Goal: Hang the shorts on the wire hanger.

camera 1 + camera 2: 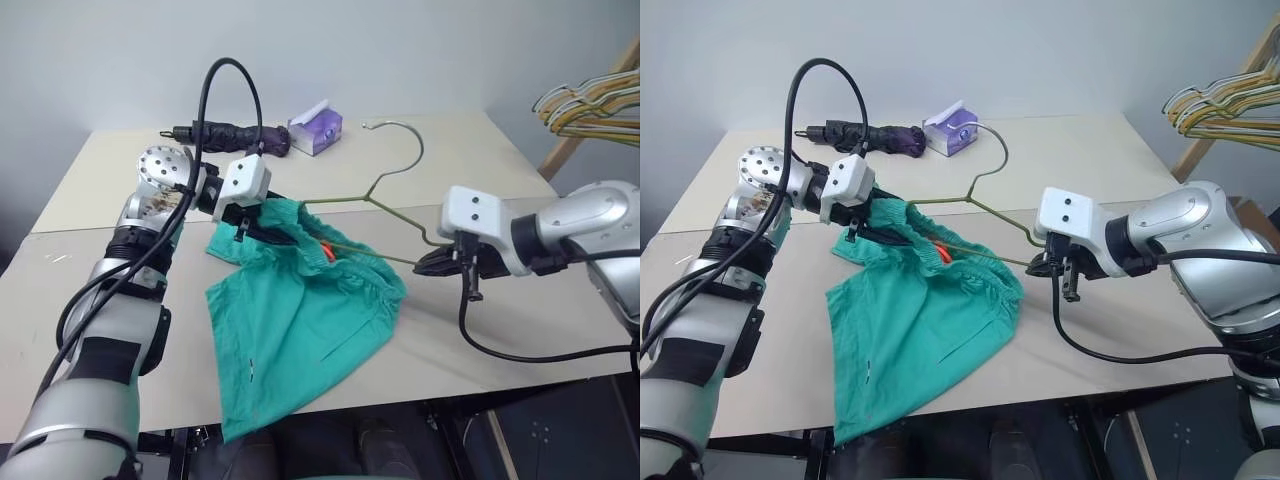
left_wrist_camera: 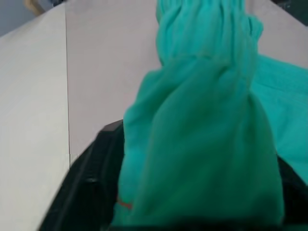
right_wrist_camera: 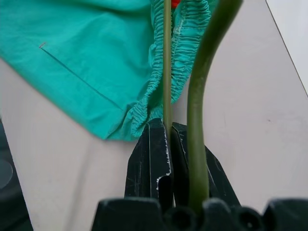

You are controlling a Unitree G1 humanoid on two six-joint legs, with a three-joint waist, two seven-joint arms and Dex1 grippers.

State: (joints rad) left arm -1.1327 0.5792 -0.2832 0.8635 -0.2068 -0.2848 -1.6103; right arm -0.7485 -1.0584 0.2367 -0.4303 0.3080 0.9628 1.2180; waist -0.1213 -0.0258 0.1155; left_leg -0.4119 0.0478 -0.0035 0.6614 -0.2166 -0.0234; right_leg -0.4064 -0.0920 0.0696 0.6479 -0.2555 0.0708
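The teal-green shorts point(image 1: 300, 320) lie on the table, one leg draping over the front edge. My left gripper point(image 1: 262, 228) is at the left end of the gathered waistband. In the left wrist view bunched fabric point(image 2: 202, 120) fills the gap between the black fingers point(image 2: 91, 178), and the gripper is still closing on the shorts. The wire hanger point(image 1: 372, 197) is held up above the table with its hook pointing to the far side. One arm of it runs into the waistband opening. My right gripper point(image 1: 425, 265) is shut on the hanger's right corner, with the thin wire point(image 3: 167, 57) pinched between the jaws.
A purple tissue pack point(image 1: 315, 130) and a folded dark umbrella point(image 1: 235, 135) lie at the table's far side. A bunch of coloured hangers point(image 1: 590, 105) hangs on a wooden rack at the right. A black cable point(image 1: 230, 70) loops above my left arm.
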